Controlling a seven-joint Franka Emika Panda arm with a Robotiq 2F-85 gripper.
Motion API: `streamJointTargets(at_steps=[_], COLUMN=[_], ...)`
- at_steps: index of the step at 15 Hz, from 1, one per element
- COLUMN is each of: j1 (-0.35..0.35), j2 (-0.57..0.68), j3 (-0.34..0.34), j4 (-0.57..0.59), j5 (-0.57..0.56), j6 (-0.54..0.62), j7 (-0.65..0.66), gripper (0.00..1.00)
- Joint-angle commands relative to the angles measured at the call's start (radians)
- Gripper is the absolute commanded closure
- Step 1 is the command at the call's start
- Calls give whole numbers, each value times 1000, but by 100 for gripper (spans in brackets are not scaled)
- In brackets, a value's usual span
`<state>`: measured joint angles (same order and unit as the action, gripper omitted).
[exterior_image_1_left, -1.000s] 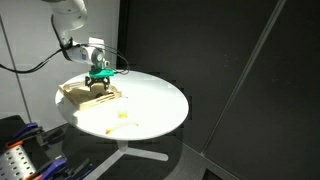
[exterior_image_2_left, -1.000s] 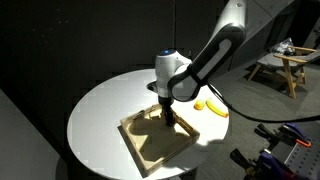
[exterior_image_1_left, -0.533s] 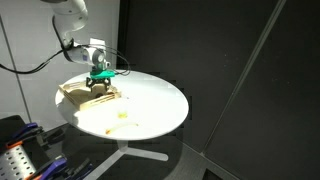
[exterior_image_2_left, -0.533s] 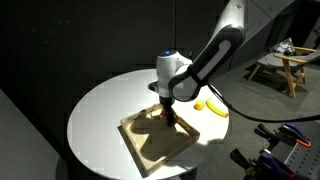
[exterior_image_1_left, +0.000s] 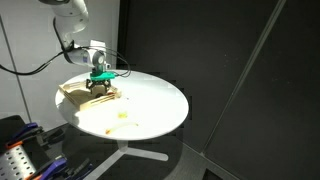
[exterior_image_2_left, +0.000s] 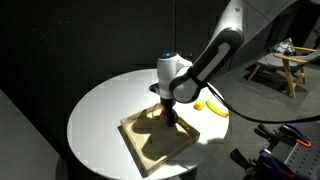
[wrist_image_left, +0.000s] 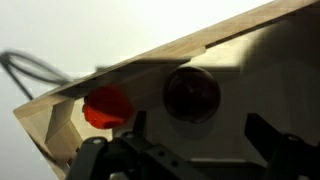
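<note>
1. Gripper (exterior_image_1_left: 98, 84), in an exterior view, hangs low over tray (exterior_image_1_left: 78, 96) on table (exterior_image_1_left: 150, 100). The jaws are spread wide. Yellow piece (exterior_image_1_left: 122, 116) lies well apart from the jaws, outside the tray.
2. Gripper (exterior_image_2_left: 168, 113), in an exterior view, points down into tray (exterior_image_2_left: 150, 148), close to one rim. Yellow piece (exterior_image_2_left: 210, 106) lies near the jaws on table (exterior_image_2_left: 100, 115), beyond that rim.
3. Wrist view: the jaws stand wide, fingers (wrist_image_left: 115, 158) well apart. Dark ball (wrist_image_left: 192, 92) sits straight ahead of the gap. Red piece (wrist_image_left: 107, 105) sits ahead of one finger, just beside the ball. Both lie in a corner of tray (wrist_image_left: 60, 125).
</note>
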<state>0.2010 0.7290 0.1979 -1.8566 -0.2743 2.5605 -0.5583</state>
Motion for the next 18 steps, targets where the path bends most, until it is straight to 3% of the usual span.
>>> streamJointTargets(at_steps=[1, 12, 13, 14, 16, 18], j1=[-15, -17, -17, -17, -17, -17], j2=[7, 15, 16, 16, 17, 17], j3=[5, 1, 2, 2, 3, 3], j4=[5, 5, 4, 4, 4, 4], j5=[-28, -29, -29, -29, -29, -30], j6=[9, 7, 7, 7, 7, 7], j7=[-12, -12, -13, -14, -15, -15], gripper=[0, 0, 5, 27, 31, 48])
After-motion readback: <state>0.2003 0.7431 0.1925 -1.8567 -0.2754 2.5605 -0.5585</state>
